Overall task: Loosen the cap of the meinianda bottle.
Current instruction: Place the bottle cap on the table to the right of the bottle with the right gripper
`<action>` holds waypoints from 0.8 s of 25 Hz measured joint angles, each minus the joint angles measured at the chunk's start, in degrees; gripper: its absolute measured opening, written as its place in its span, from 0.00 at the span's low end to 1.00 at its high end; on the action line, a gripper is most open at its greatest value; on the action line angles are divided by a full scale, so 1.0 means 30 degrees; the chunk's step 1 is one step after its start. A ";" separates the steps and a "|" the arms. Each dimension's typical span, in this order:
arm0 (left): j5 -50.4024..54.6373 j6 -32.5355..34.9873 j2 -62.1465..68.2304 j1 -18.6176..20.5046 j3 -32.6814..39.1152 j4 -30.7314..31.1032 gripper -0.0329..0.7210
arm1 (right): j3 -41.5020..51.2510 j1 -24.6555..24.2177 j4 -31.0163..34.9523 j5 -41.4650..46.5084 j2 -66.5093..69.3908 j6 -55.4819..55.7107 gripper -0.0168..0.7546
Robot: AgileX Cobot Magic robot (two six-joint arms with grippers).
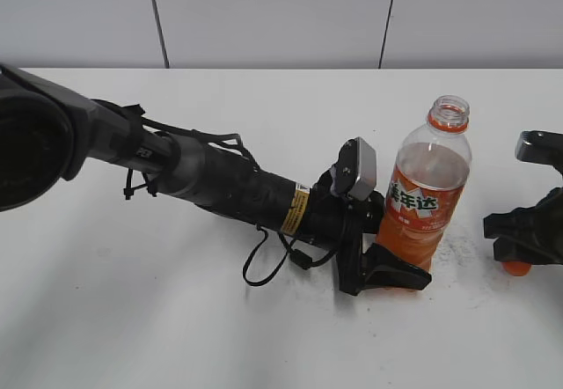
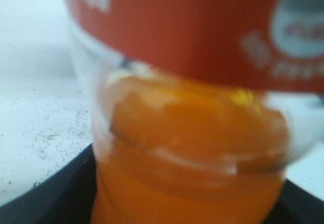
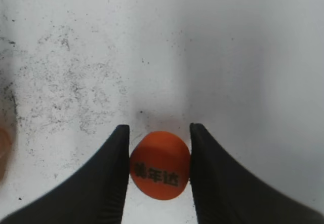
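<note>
Meinianda bottle [image 1: 425,197] standing uncapped on table [image 1: 264,336], L gripper [image 1: 387,270] clamping its base; half-full, thin-walled, likely squashing if squeezed. Cap [image 3: 160,164] sitting between R gripper [image 3: 159,176] fingers, light, ribbed, gripping easily

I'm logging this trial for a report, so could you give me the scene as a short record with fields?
bottle: meinianda bottle upright on the white table, mouth open
cap: cap off the bottle, down at the table to its right
left gripper: left gripper clamped around the bottle's base
right gripper: right gripper fingers on either side of the cap
drink level: partly full
</note>
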 joint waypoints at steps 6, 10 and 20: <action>0.0000 0.0000 0.0000 0.0000 0.0000 0.0000 0.77 | 0.0000 0.0000 0.0000 -0.0036 0.0018 0.0000 0.37; 0.0000 0.0000 0.0000 0.0000 0.0000 0.0000 0.77 | 0.0000 0.0000 0.0006 -0.0036 0.0240 0.0000 0.38; 0.0018 0.0000 0.0000 0.0000 0.0000 0.0000 0.77 | 0.0000 0.0000 0.0006 0.0128 0.0251 0.0000 0.61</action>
